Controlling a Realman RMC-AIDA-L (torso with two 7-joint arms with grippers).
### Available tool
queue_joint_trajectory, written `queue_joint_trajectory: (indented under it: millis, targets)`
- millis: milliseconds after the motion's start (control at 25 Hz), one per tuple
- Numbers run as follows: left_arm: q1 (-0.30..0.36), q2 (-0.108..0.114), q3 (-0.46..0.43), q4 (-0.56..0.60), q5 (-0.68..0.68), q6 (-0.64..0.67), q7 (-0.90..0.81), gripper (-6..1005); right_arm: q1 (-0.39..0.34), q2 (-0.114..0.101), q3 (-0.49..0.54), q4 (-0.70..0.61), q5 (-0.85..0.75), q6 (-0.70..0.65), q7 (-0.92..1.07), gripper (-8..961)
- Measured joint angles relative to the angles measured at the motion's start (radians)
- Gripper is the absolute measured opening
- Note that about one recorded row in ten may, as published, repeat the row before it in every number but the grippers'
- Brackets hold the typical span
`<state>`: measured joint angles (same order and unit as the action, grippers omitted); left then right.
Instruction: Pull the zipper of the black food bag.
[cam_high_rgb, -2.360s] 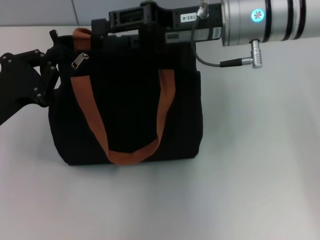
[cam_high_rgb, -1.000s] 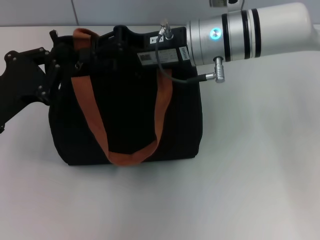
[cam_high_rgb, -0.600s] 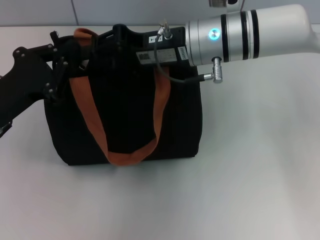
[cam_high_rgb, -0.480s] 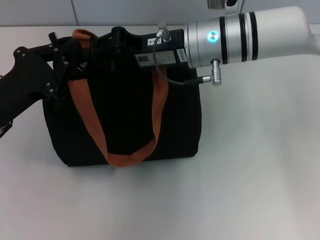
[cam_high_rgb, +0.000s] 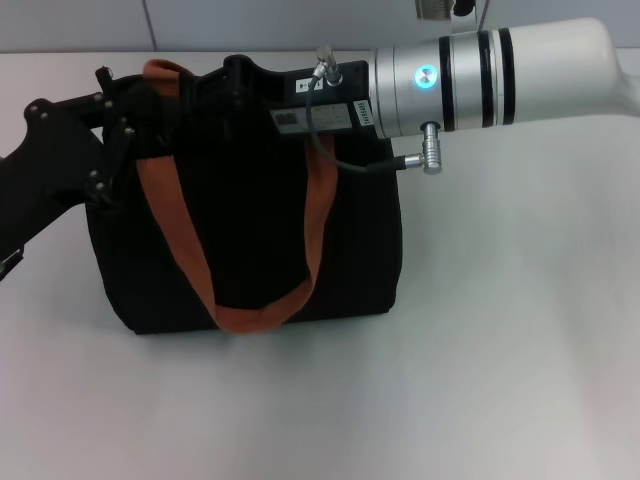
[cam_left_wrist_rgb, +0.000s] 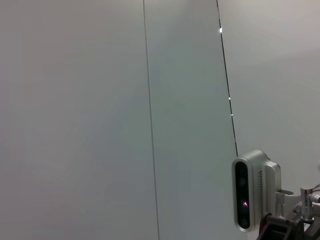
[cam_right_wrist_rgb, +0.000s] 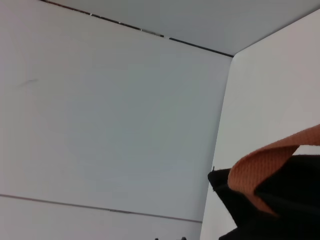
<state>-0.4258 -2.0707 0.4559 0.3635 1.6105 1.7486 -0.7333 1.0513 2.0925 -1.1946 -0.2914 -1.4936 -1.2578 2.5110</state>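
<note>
The black food bag (cam_high_rgb: 255, 235) stands upright on the white table, with an orange-brown strap handle (cam_high_rgb: 178, 240) hanging down its front. My left gripper (cam_high_rgb: 122, 128) is pressed against the bag's top left corner. My right gripper (cam_high_rgb: 218, 85) reaches in from the right and lies over the bag's top edge, near that same corner. The zipper pull is hidden between the two grippers. The right wrist view shows a strap (cam_right_wrist_rgb: 267, 167) and the bag's black fabric (cam_right_wrist_rgb: 285, 210) close up.
The white table (cam_high_rgb: 480, 350) spreads around the bag, with a grey wall behind it. The right arm's silver body (cam_high_rgb: 480, 70) and its cable (cam_high_rgb: 345, 160) hang over the bag's top right. The left wrist view shows only wall and the right wrist camera (cam_left_wrist_rgb: 247, 197).
My left gripper is still at the bag's top left corner and now covers the zipper pull. The right arm has shifted slightly left along the bag's top.
</note>
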Motion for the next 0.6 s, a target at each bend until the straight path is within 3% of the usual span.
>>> queue_joint_trajectory:
  millis: [600]
  targets:
    - [0.006, 0.001, -0.007, -0.015, -0.001, -0.006, 0.001, 77, 0.003, 0.0, -0.044, -0.006, 0.021, 0.029, -0.026, 214]
